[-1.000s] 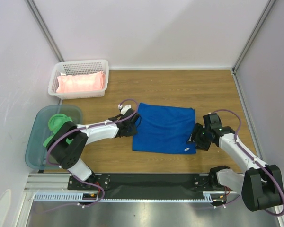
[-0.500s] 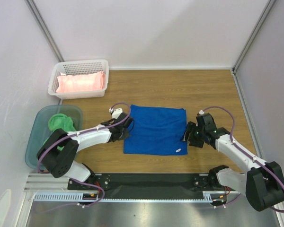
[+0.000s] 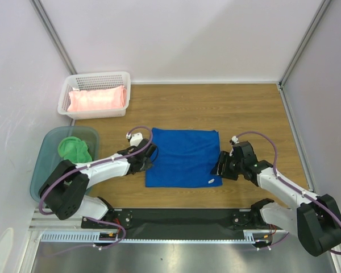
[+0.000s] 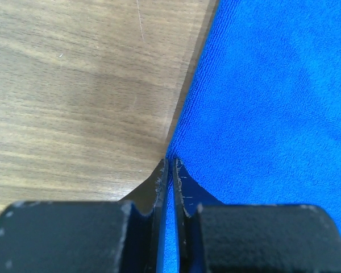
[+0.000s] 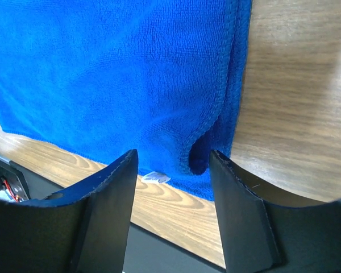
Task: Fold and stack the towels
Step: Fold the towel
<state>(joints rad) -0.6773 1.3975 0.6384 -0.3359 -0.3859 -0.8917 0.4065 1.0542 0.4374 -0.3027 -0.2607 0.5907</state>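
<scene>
A blue towel point(image 3: 183, 157), folded once, lies flat on the wooden table point(image 3: 227, 108). My left gripper point(image 3: 146, 158) is at its left edge, shut on that edge; in the left wrist view the blue cloth point(image 4: 261, 102) runs between the closed fingers point(image 4: 160, 182). My right gripper point(image 3: 219, 166) is open at the towel's right edge, near its front corner. The right wrist view shows the doubled edge point(image 5: 230, 102) lifted into a small loop between the spread fingers point(image 5: 108, 187), with a white tag point(image 5: 155, 177) at the hem.
A white basket point(image 3: 95, 94) at the back left holds a folded pink towel point(image 3: 98, 99). A green towel point(image 3: 74, 149) lies crumpled in a teal tray point(image 3: 48, 165) at the left. The table's black front rail point(image 3: 176, 217) is close in front of the right gripper.
Both grippers have moved left, the left one also a little toward the front, dragging the blue towel with them. The right gripper's jaws are around the towel's right edge now.
</scene>
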